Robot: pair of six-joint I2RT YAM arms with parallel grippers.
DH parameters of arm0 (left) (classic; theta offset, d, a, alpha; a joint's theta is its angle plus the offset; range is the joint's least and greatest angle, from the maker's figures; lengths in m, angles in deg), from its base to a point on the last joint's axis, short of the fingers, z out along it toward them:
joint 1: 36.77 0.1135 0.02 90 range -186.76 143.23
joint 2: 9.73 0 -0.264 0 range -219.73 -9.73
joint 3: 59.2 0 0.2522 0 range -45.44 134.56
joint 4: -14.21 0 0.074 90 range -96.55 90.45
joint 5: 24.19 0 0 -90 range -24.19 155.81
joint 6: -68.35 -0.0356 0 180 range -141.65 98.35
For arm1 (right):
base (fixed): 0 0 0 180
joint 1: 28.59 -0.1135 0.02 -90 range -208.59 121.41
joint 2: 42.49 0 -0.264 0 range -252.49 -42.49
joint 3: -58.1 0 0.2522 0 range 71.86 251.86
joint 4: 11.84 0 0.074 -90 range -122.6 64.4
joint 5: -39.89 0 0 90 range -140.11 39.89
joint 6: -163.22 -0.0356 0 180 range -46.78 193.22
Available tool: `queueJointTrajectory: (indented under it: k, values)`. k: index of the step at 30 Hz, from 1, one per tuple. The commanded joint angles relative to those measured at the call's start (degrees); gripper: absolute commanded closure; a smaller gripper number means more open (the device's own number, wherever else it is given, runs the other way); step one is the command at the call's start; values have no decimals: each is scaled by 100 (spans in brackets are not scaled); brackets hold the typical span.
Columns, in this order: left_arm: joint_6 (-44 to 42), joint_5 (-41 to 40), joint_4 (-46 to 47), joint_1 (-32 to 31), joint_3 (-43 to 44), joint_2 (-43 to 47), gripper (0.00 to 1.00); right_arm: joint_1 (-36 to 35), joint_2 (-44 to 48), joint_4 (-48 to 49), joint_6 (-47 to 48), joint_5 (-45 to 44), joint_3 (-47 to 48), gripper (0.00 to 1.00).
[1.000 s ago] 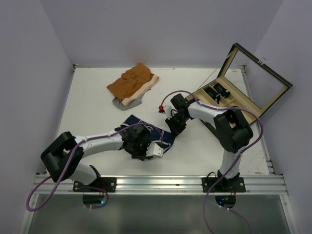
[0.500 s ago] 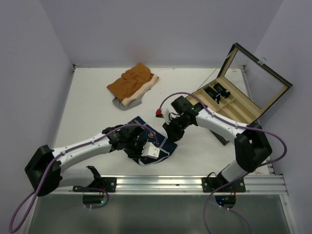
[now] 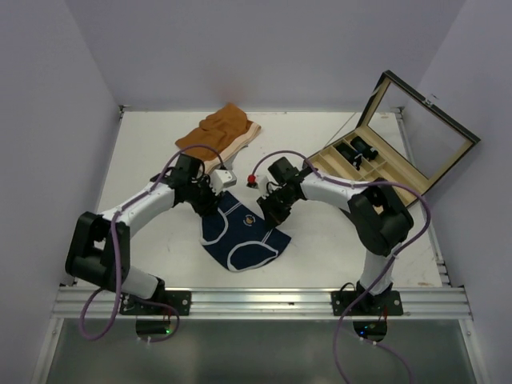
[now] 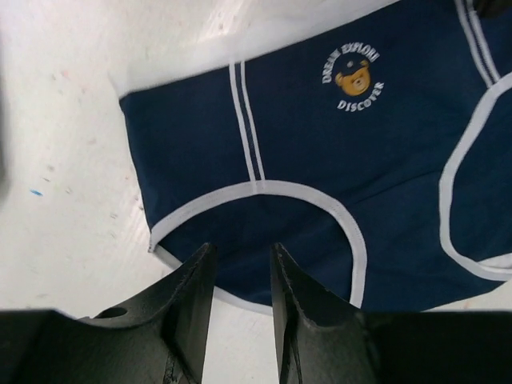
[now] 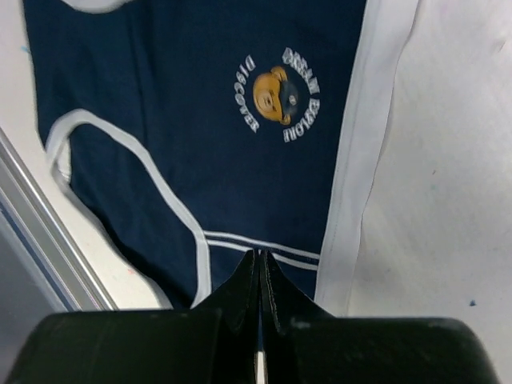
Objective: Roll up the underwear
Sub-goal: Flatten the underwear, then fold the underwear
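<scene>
From above, the underwear [image 3: 240, 234] lies flat and unrolled on the worktop [image 3: 148, 160] — rolling not yet begun. Left wrist: left claw [image 4: 240, 254] parted, empty, over its edge. Right wrist: right claw [image 5: 260, 258] pinched together — holding nothing.

I'm looking at a white surface [image 3: 136, 160]; the wrist views show it lightly speckled with marks. The underwear [image 3: 244, 236] lies spread flat near the front middle, bear print facing up. Orange shorts [image 3: 218, 132] lie bunched towards the back. An open wooden box [image 3: 396, 178] sits at the right edge.
</scene>
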State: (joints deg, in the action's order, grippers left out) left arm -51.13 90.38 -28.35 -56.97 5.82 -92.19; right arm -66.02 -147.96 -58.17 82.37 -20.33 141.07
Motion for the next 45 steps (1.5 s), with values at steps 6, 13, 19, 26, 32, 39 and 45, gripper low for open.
queueJointTrajectory:
  k: [6,13,19,26,32,39,45]
  values:
    - [434,-111,366,78,172,-1218,64,-36,0,445,-413,194,-758,100]
    - [530,441,463,8,1148,-2362,63,-238,895,1164,-1193,1266,-1462,90]
    - [591,1311,471,-317,2062,-2881,61,-143,2038,1438,-1741,1584,-1262,79]
    - [425,1243,410,-11,2265,-1899,60,719,2049,1079,-742,645,-506,81]
    - [126,934,331,157,2344,-1939,58,781,477,499,403,142,733,78]
    - [240,1260,866,166,2239,-2380,58,851,-641,708,904,81,1481,63]
    - [442,1638,1200,157,2292,-2811,55,939,-1063,972,1019,107,1596,59]
